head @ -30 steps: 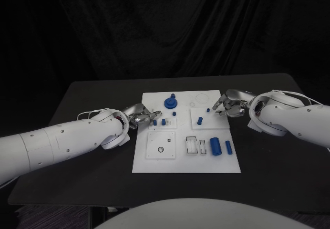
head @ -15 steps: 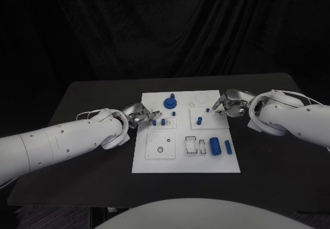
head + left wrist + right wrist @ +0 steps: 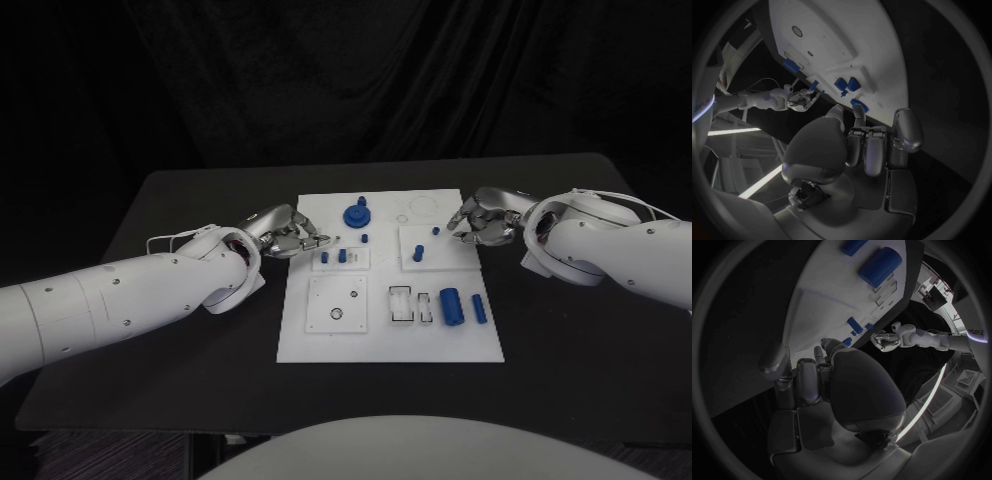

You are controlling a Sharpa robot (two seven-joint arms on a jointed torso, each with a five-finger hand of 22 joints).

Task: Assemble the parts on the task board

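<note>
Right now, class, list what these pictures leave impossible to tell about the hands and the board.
- Left hand, head view: fingertips too small to tell whether they pinch a part.
- Right hand, right wrist view: fingertips show, but not whether they pinch a thin part.
- Task board, wrist views: cut off by the circle's rim.

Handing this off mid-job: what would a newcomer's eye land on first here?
The white task board in the middle of the black table, dotted with small blue parts; the blue gear-like part near its far edge stands out most. A silver robot hand flanks each side: left robot hand, right robot hand.
</note>
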